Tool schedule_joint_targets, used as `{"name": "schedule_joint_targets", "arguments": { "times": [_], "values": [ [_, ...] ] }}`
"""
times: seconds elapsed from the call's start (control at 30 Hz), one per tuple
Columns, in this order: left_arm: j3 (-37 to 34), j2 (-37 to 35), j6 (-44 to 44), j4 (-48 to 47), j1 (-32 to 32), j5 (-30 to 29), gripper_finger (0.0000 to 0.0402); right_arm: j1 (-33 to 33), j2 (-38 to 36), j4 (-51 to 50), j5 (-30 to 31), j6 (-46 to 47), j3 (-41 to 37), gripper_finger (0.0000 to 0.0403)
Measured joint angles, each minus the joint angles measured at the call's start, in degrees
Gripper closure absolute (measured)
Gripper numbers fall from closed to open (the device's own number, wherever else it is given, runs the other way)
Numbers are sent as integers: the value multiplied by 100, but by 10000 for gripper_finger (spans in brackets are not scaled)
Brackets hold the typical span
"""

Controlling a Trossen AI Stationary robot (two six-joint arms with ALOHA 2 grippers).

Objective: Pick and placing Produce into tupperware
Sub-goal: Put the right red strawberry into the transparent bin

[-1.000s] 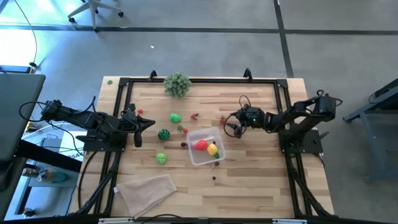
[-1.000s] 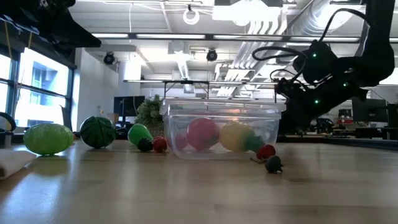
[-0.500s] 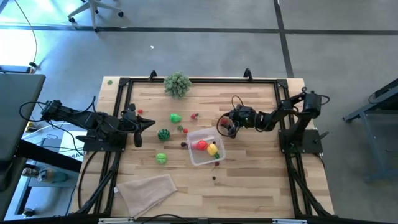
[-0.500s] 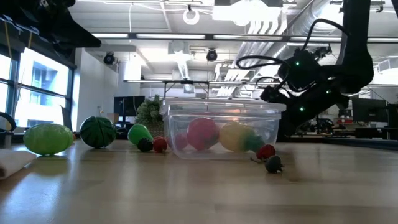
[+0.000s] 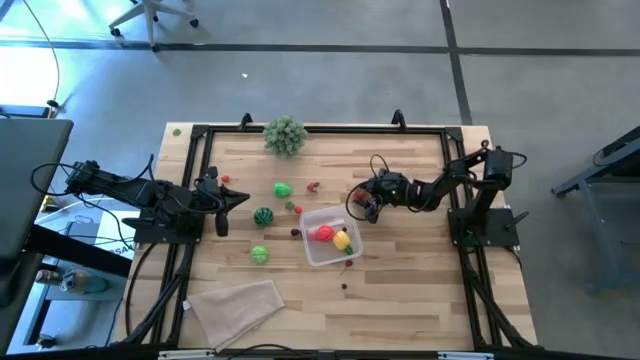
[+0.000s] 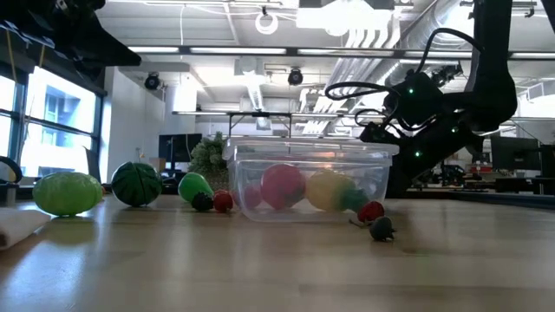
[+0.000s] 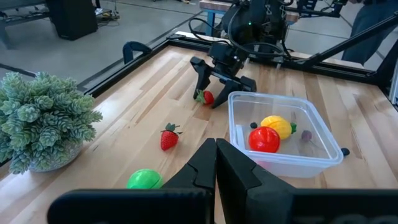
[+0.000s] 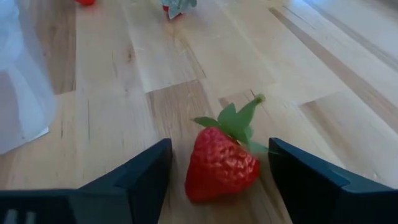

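In the right wrist view, nearest the lens, the right gripper (image 8: pixel 217 177) stood with its fingers (image 8: pixel 140 177) wide, one on each side of a strawberry (image 8: pixel 221 163) lying on the bare table (image 8: pixel 112 93), leaves pointing away from the camera. Neither finger looked to be touching the fruit. To do this pick well, the jaws probably needed to stay centred on the red body, low at the wood, and close gently so the berry would not squirt out forward.

Just beyond, at the left edge of that frame, showed a corner of the tupperware (image 8: pixel 22 74). In the high view it sat centre frame (image 5: pixel 328 235), already holding a red piece (image 5: pixel 322 234) and a yellow piece (image 5: pixel 342 239), with the right gripper (image 5: pixel 362 201) just beside its upper right corner. The carry would be short, but the wall needed clearing.

Farther off, at centre left of the high view, the left gripper (image 5: pixel 238 198) waited, fingers shut on nothing, near the watermelon ball (image 5: pixel 263 215).
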Motion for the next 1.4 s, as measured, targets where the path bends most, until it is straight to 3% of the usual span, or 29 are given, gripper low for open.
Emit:
{"name": "schedule_joint_targets", "arguments": {
  "times": [0.37, 1.4],
  "values": [
    [0, 0, 1, 0, -1, 1, 401, -2, 2, -89, 11, 123, 4, 192],
    [0, 2, -1, 0, -1, 1, 401, -2, -4, 34, -24, 163, -11, 235]
  ]
}}
